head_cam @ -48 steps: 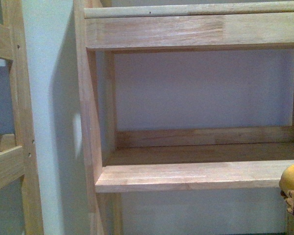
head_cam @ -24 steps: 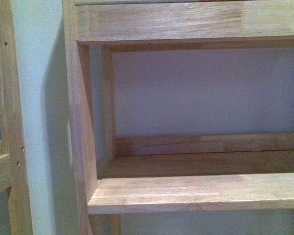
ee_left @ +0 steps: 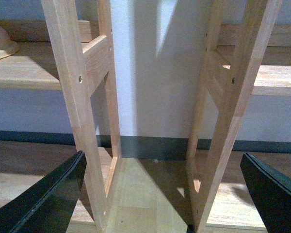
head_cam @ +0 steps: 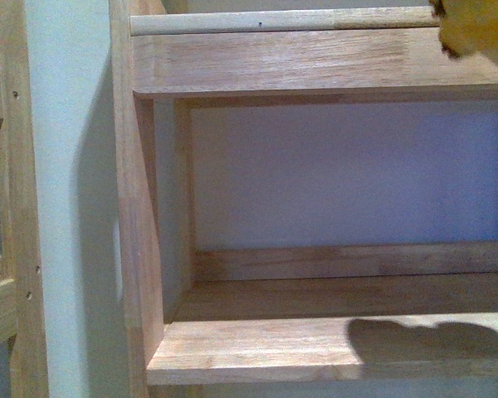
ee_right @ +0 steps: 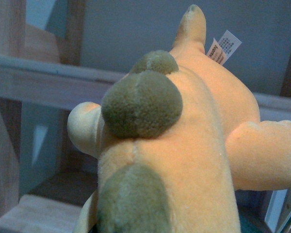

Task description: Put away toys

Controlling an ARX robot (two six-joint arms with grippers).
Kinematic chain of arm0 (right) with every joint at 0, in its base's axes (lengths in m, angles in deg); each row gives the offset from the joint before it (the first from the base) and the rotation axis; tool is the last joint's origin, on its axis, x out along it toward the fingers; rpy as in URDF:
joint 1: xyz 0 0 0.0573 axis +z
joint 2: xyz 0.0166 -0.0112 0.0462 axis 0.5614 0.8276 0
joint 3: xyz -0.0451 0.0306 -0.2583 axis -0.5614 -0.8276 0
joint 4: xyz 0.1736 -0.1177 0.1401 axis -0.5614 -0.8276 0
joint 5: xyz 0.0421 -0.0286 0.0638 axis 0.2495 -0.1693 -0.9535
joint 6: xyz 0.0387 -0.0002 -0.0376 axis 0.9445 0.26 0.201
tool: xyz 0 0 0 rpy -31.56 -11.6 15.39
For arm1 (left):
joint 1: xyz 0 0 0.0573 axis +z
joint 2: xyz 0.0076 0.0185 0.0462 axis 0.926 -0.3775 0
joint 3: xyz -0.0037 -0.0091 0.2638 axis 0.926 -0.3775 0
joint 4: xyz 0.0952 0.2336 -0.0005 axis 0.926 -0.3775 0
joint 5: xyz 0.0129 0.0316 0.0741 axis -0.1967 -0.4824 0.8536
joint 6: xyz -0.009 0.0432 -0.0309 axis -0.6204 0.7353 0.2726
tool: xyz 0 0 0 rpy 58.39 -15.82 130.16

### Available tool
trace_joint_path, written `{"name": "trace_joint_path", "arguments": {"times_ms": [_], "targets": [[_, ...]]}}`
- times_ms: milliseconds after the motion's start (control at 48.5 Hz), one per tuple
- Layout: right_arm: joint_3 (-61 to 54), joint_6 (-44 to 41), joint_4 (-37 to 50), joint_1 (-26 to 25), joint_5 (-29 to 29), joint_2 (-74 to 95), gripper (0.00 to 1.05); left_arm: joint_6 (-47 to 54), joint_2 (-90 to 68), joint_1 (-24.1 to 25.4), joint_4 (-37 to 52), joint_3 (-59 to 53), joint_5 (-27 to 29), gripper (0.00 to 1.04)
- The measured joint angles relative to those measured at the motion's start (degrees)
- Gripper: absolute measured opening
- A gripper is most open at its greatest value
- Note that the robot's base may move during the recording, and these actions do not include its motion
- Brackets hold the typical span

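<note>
The toy is a soft orange-yellow plush animal (ee_right: pixel 184 145) that fills the right wrist view, with olive green pads (ee_right: pixel 141 103) and a white tag (ee_right: pixel 223 46). My right gripper is shut on it, and its fingers are hidden under the plush. In the front view only a yellow corner of the plush (head_cam: pixel 477 25) shows, at the top right, level with the upper shelf board (head_cam: pixel 315 62). It throws a shadow on the lower shelf board (head_cam: pixel 257 352). My left gripper (ee_left: pixel 160 194) is open and holds nothing. Its dark fingers (ee_left: pixel 43 199) stand wide apart, in front of the shelves.
A wooden shelf unit stands close in front, with an upright post (head_cam: pixel 137 207) on its left side. In the left wrist view two shelf uprights (ee_left: pixel 72 97) rise from the wooden floor (ee_left: pixel 140 194). A cream object (ee_left: pixel 0 41) lies on a shelf board behind them.
The plush has gone from the lower right edge of the front view up to the top right corner. Its shadow now falls on the lower board. The shelf sits slightly lower in view.
</note>
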Motion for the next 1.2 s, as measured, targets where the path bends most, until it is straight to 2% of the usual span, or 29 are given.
{"name": "trace_joint_path", "arguments": {"times_ms": [206,413,619,805,1052,1197], "targets": [[20.3,-2.0,4.3,1.8,-1.6,17.0,0.19,0.0,0.0,0.0,0.0,0.0,0.0,0.99],[41.7,-0.3,3.8,1.6,-4.1,34.8,0.19,0.0,0.0,0.0,0.0,0.0,0.0,0.99],[55.4,8.2,-0.8,-1.1,-5.4,46.2,0.19,0.0,0.0,0.0,0.0,0.0,0.0,0.99],[69.0,22.5,-5.4,-3.0,-6.0,57.4,0.19,0.0,0.0,0.0,0.0,0.0,0.0,0.99],[86.4,38.6,-14.1,-1.7,-8.9,69.8,0.19,0.0,0.0,0.0,0.0,0.0,0.0,0.99],[95.6,44.3,-18.9,0.1,-10.9,76.5,0.19,0.0,0.0,0.0,0.0,0.0,0.0,0.99]]}}
